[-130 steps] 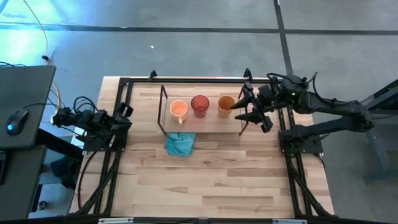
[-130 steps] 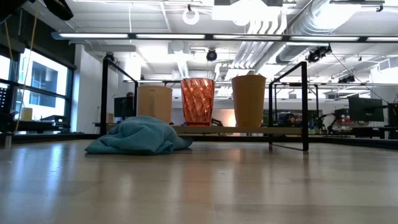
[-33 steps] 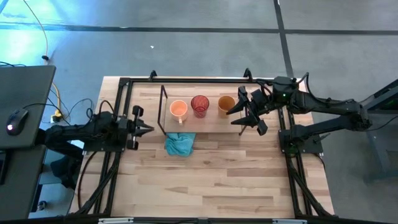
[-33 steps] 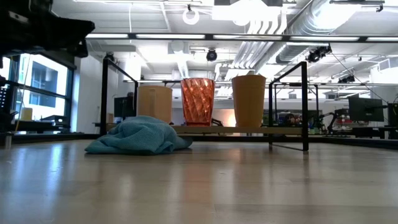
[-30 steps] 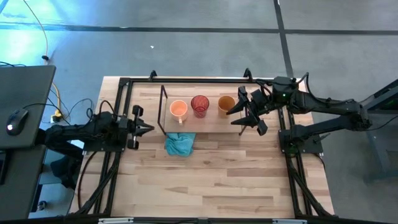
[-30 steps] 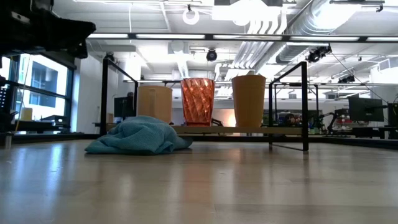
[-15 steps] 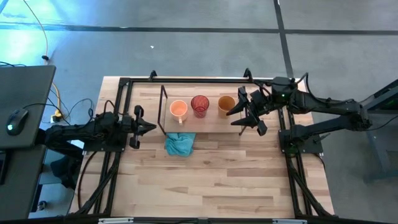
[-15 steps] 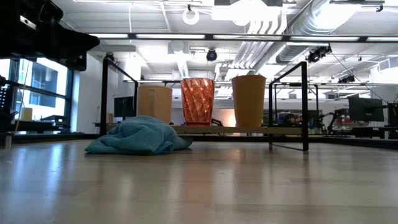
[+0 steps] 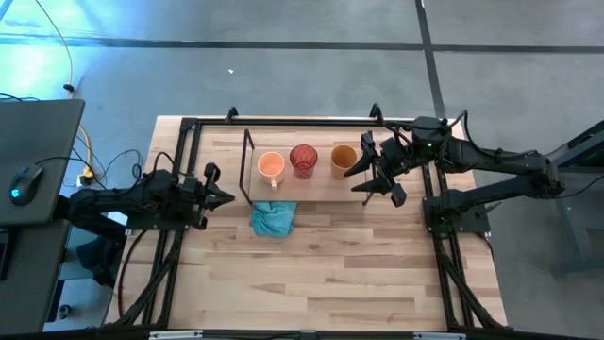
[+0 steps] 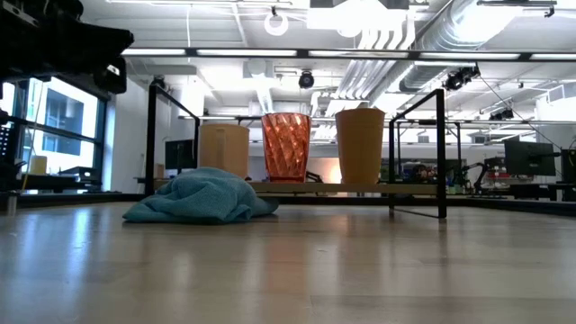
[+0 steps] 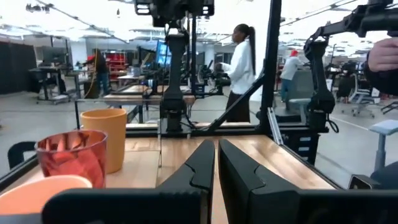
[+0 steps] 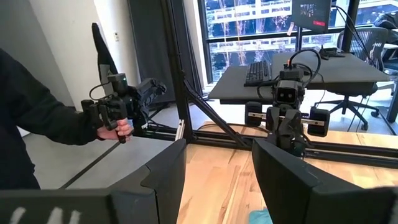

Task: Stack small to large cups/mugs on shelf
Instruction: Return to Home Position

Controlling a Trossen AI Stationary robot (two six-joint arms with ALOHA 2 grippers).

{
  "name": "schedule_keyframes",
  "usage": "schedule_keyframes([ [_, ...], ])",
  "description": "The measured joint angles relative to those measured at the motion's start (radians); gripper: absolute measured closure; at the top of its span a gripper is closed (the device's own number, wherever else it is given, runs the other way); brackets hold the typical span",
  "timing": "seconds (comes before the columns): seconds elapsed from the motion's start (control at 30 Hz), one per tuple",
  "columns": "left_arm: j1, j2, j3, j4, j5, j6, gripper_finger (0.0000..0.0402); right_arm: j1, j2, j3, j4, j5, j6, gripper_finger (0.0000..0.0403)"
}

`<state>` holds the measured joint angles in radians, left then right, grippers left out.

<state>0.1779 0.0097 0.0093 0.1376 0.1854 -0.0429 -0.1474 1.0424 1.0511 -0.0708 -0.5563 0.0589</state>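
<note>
Cups are all on the shelf, one row running left-right: mug at the left end, red cup in the middle, tumbler at the right end. Low view shows all three upright and apart. The cloth lies on the table just in front of the mug end.

Relation that matters for the retreat: the row axis lines up with both arms.

- right gripper: high above the tumbler's level, over the shelf's right end. Its fingers are part open and hold nothing. From above, the tumbler lies on the fingertip side. Right wrist view shows no cup in the gap, and the gripper is high over the board. Safest exit looks like straight back to the right along the row. A sideways swing would pass well above the tumbler and the wire end frame.
- left gripper: off the shelf's left end, near but apart, fingers closed together on nothing. It points down the row, and its wrist view has the mug rim nearest, then red cup, then tumbler. It sits lower than the right, so more risk.

Placement looks done to me; only homing both arms is left
</note>
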Motion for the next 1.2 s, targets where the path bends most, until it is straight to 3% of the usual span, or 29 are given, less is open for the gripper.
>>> schedule_keyframes([
  [0.4,-0.158,0.000,0.000,-0.110,-0.239,0.024,0.0389,0.000,0.000,0.000,0.000,-0.024,0.011,0.0226],
  [1.03,-0.178,0.105,0.000,-0.115,-0.248,0.141,0.0389,0.000,0.000,0.000,0.000,-0.030,0.020,0.0226],
  [1.2,-0.178,0.103,0.000,-0.069,-0.319,0.136,0.0389,-0.003,0.000,0.000,0.000,-0.027,0.003,0.0226],
])
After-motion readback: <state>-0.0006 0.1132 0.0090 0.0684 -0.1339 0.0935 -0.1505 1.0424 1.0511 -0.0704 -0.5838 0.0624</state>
